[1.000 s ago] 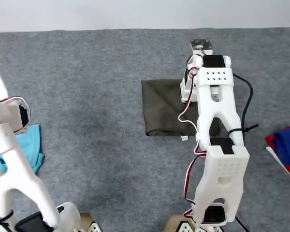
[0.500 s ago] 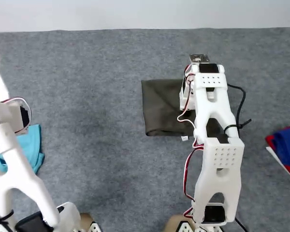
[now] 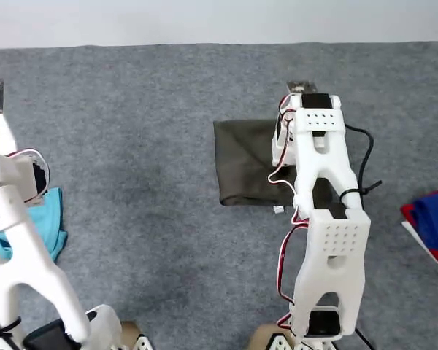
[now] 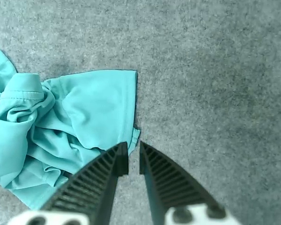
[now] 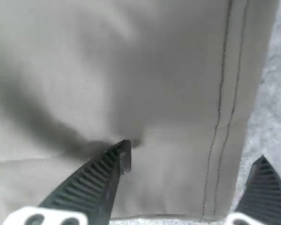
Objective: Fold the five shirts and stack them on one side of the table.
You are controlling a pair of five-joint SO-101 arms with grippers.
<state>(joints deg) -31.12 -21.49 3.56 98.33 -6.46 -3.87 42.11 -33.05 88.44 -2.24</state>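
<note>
A folded dark olive shirt (image 3: 241, 164) lies flat in the middle of the grey table. My right arm (image 3: 317, 138) reaches over its right half. In the right wrist view my right gripper (image 5: 193, 161) is open wide, one fingertip (image 5: 123, 157) pressing on the olive cloth (image 5: 131, 70) and the other beyond the stitched hem. A crumpled teal shirt (image 3: 47, 219) lies at the left edge beside my left arm (image 3: 14, 226). My left gripper (image 4: 129, 157) hangs well above the teal shirt's (image 4: 75, 117) corner, fingers almost together with nothing between them.
A red and blue shirt (image 3: 432, 222) lies bunched at the table's right edge. The grey felt table (image 3: 131, 131) stretches bare between the two arms and along the far side, where a pale wall begins.
My right arm has drawn back slightly toward its base and come down onto the olive shirt. The left arm has shifted only a little.
</note>
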